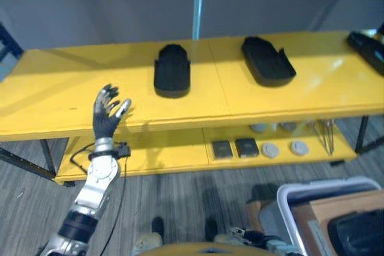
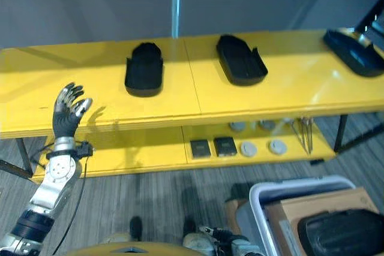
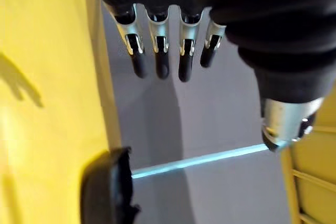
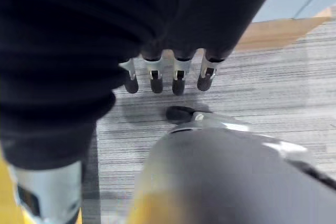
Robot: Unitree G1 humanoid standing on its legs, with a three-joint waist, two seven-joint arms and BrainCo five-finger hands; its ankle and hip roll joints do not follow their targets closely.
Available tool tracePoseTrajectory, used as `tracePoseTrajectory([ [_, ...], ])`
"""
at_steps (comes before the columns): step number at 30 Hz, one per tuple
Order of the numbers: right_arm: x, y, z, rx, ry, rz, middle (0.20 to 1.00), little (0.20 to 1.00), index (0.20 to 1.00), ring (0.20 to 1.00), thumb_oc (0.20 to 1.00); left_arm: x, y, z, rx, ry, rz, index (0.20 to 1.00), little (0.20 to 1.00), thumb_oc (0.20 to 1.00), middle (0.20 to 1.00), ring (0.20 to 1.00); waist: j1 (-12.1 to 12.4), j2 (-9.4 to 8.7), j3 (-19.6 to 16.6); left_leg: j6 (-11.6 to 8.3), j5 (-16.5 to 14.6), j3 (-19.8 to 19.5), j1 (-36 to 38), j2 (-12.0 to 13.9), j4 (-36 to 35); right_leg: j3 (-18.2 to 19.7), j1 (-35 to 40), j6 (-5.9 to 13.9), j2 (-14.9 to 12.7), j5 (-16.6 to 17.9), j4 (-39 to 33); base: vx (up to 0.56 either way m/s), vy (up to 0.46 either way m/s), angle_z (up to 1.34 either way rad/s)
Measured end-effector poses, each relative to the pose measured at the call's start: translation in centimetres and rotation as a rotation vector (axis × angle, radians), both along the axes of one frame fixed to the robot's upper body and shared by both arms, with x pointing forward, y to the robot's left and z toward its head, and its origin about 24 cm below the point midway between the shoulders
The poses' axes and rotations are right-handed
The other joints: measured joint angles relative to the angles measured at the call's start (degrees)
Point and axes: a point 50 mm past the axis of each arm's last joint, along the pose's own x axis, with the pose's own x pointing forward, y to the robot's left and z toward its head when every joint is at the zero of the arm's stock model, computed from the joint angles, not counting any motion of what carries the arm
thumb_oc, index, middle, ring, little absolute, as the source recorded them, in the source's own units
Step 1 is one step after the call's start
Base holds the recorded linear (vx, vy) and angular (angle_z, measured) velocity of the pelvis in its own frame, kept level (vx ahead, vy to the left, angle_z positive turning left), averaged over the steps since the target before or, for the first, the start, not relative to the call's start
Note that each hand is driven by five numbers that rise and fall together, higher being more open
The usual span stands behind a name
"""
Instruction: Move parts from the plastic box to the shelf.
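Our open, empty left hand point(image 1: 108, 115) is raised in front of the yellow shelf, so we next fetch from the plastic box point(image 2: 270, 191).

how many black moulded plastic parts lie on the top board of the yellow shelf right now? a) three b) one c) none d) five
a: three black moulded plastic parts lie on the top board of the yellow shelf: one left of centre, one right of centre, one at the far right end. The left hand is raised open and empty in front of the shelf.
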Motion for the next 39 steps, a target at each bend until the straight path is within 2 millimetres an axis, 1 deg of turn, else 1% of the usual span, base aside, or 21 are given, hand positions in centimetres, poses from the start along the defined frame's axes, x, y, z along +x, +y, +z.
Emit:
tracePoseTrajectory([
  [5,-0.4,-0.3,-0.1,-0.007,0.026,-0.014,1.0,1.0,1.0,1.0,1.0,-3.5,2.5,-8.4,0.089,0.36,0.152,1.0,1.0,1.0,1.0,1.0,0.7,0.03,-2.5,0.01,0.0,-0.3,0.5,-0.1,0.0,-0.5,1.0,0.0,-0.1,-0.7,0.0,-0.03,0.109,0.06],
  [6,-1.0,-0.6,-0.2,-0.012,0.06,-0.033,1.0,1.0,1.0,1.0,1.0,-6.3,2.9,-12.2,0.087,0.541,0.216,1.0,1.0,1.0,1.0,1.0,0.7,-0.1,-3.0,0.01,0.0,-0.2,0.3,-0.1,0.0,-0.5,0.8,0.02,-0.2,-0.8,0.0,-0.03,0.18,0.04],
  [9,-2.0,-0.7,-0.4,-0.003,0.088,-0.087,1.0,1.0,1.0,1.0,1.0,-10.0,2.7,-16.0,0.073,0.74,0.28,1.0,1.0,1.0,1.0,1.0,0.8,-1.44,-3.0,-0.08,-0.1,0.2,0.0,-0.5,0.4,-0.8,0.0,0.0,-1.0,-0.8,0.0,0.01,0.184,0.04],
  [10,-2.6,-0.9,-0.5,0.004,0.091,-0.176,1.0,1.0,1.0,1.0,1.0,-12.2,2.4,-17.8,0.062,0.858,0.305,1.0,1.0,1.0,1.0,1.0,0.7,-1.95,-2.8,0.21,0.1,0.2,-0.2,-1.2,0.4,-0.8,-0.2,0.06,-1.6,-0.8,0.0,0.03,0.231,-0.01],
  [12,-3.8,-1.0,-0.8,0.02,0.105,-0.349,1.0,1.0,1.0,1.0,1.0,-14.6,2.4,-19.4,0.059,0.983,0.317,1.0,1.0,1.0,1.0,1.0,0.1,-2.14,-2.9,1.0,0.0,0.7,-0.1,-2.2,0.0,-0.1,-0.4,0.48,-2.5,-1.1,0.0,0.0,0.231,-0.1],
  [16,-4.6,-0.1,-1.1,0.037,0.117,-0.411,1.0,1.0,1.0,1.0,1.0,-15.5,2.8,-20.0,0.057,1.057,0.258,1.0,1.0,1.0,1.0,1.0,-2.1,-3.15,-2.7,2.55,-0.1,3.3,-0.2,-3.5,0.0,1.2,-2.3,0.61,-3.9,-1.1,1.3,-0.1,0.154,-0.34],
  [18,-5.1,0.5,-1.3,0.013,0.104,-0.425,1.0,1.0,1.0,1.0,1.0,-15.1,2.6,-20.1,0.051,1.072,0.19,1.0,1.0,1.0,1.0,1.0,-3.8,-4.08,-2.3,3.34,-0.4,7.0,-0.2,-3.9,0.0,1.0,-5.2,2.74,-5.7,-1.4,3.4,-0.22,0.053,-0.83],
  [22,-4.2,-0.3,-1.0,-0.059,0.043,-0.468,1.0,1.0,1.0,1.0,1.0,-14.5,2.9,-20.1,0.045,1.096,0.161,1.0,1.0,1.0,1.0,1.0,-4.9,-3.41,-1.5,4.92,-0.6,18.1,-0.7,-0.8,0.0,-10.3,-9.1,7.08,-8.3,-0.3,4.3,-0.23,-0.013,-1.36],
  [23,-4.3,-0.6,-1.0,-0.087,0.046,-0.458,1.0,1.0,1.0,1.0,1.0,-14.1,3.5,-19.9,0.012,1.086,0.208,1.0,1.0,1.0,1.0,1.0,-4.5,-3.26,-1.0,5.24,-0.2,22.6,-0.4,0.7,0.0,-15.4,-10.3,8.08,-8.9,-1.2,6.8,-0.23,-0.007,-1.96],
  [24,-3.5,-0.8,-0.9,-0.108,0.03,-0.426,1.0,1.0,1.0,1.0,1.0,-14.4,4.5,-20.0,-0.041,1.107,0.292,1.0,1.0,1.0,1.0,1.0,-4.1,-2.81,-0.7,4.21,-1.2,25.6,-0.4,2.9,-0.1,-17.4,-11.7,8.14,-9.0,-1.4,11.7,-0.16,-0.015,-1.89],
  [26,-4.8,-1.1,-1.0,-0.138,0.07,-0.434,1.0,1.0,1.0,1.0,1.0,-13.3,5.4,-19.6,-0.084,1.078,0.354,1.0,1.0,1.0,1.0,1.0,-4.5,-2.74,-0.5,3.57,-1.5,25.2,-0.2,3.9,0.0,-17.5,-10.0,7.72,-8.7,-3.7,15.1,-0.15,-0.059,-1.23],
  [27,-5.1,-1.1,-1.1,-0.145,0.08,-0.441,1.0,1.0,1.0,1.0,1.0,-12.5,5.7,-19.2,-0.072,1.059,0.354,1.0,1.0,1.0,1.0,1.0,-4.3,-3.47,-0.1,2.74,-1.7,24.9,0.3,3.5,0.1,-17.6,-8.0,7.41,-8.6,-3.0,13.8,-0.1,-0.128,-1.06],
  [28,-4.9,-1.8,-0.9,-0.169,0.068,-0.443,1.0,1.0,1.0,1.0,1.0,-12.1,5.6,-19.2,-0.078,1.056,0.355,1.0,1.0,1.0,1.0,1.0,-4.7,-3.25,1.6,1.44,-1.3,23.3,1.7,3.6,0.3,-16.2,-5.6,3.81,-6.9,-2.4,9.6,-0.05,-0.124,-0.89],
  [29,-4.8,-2.7,-0.6,-0.196,0.045,-0.442,1.0,1.0,1.0,1.0,1.0,-11.9,4.9,-19.4,-0.085,1.062,0.329,1.0,1.0,1.0,1.0,1.0,-5.8,-1.78,2.4,1.07,-1.3,22.8,2.0,4.1,0.4,-15.6,-5.4,3.58,-6.0,-2.4,8.0,0.01,-0.171,-0.85],
  [30,-4.4,-3.7,-0.3,-0.22,0.021,-0.437,1.0,1.0,1.0,1.0,1.0,-12.1,3.9,-19.7,-0.086,1.071,0.301,1.0,1.0,1.0,1.0,1.0,-6.1,-0.54,3.2,-0.65,-1.1,24.2,2.6,5.1,0.2,-16.5,-5.4,2.95,-5.6,-2.8,7.4,0.07,-0.208,-0.88],
  [32,-4.7,-5.2,0.2,-0.264,0.024,-0.407,1.0,1.0,1.0,1.0,1.0,-11.7,2.5,-19.8,-0.084,1.066,0.245,1.0,1.0,1.0,1.0,1.0,-6.1,2.06,3.2,-1.87,-0.9,26.6,4.2,6.4,0.7,-18.5,-4.8,2.64,-5.5,-2.3,6.4,0.07,-0.204,-0.9],
  [35,-6.3,-5.7,0.2,-0.276,0.05,-0.347,1.0,1.0,1.0,1.0,1.0,-11.0,1.8,-19.7,-0.087,1.043,0.199,1.0,1.0,1.0,1.0,1.0,-8.0,3.02,2.6,-2.89,-2.3,26.2,4.9,7.8,3.5,-17.8,-3.8,2.04,-4.2,-2.1,6.7,0.06,-0.22,-0.24],
  [36,-6.6,-5.3,0.1,-0.264,0.061,-0.285,1.0,1.0,1.0,1.0,1.0,-10.5,1.9,-19.4,-0.105,1.025,0.203,1.0,1.0,1.0,1.0,1.0,-8.5,3.04,2.7,-3.98,-2.4,24.8,4.1,9.4,8.1,-17.3,-4.0,0.85,-3.4,-3.5,7.6,0.11,-0.293,-0.36],
  [37,-6.3,-4.7,-0.1,-0.249,0.059,-0.256,1.0,1.0,1.0,1.0,1.0,-10.4,2.2,-19.3,-0.114,1.019,0.214,1.0,1.0,1.0,1.0,1.0,-8.1,1.84,3.1,-4.38,-2.1,23.2,2.7,10.1,11.9,-16.5,-4.0,0.61,-3.6,-3.8,7.8,0.03,-0.188,-0.73],
  [38,-5.6,-3.5,-0.4,-0.21,0.056,-0.189,1.0,1.0,1.0,1.0,1.0,-9.9,2.8,-19.1,-0.128,1.009,0.231,1.0,1.0,1.0,1.0,1.0,-7.1,-0.98,3.8,-5.95,-0.7,18.9,-0.9,11.6,21.8,-14.0,-4.1,-0.34,-3.7,-3.9,7.3,-0.03,-0.016,-0.85],
  [39,-5.6,-3.0,-0.5,-0.2,0.058,-0.158,1.0,1.0,1.0,1.0,1.0,-10.1,2.9,-19.2,-0.145,1.019,0.236,1.0,1.0,1.0,1.0,1.0,-6.2,-2.03,3.8,-6.68,0.5,15.1,-3.5,12.1,27.4,-12.1,-3.8,-2.41,-3.5,-2.5,6.6,-0.03,0.091,-0.95],
])
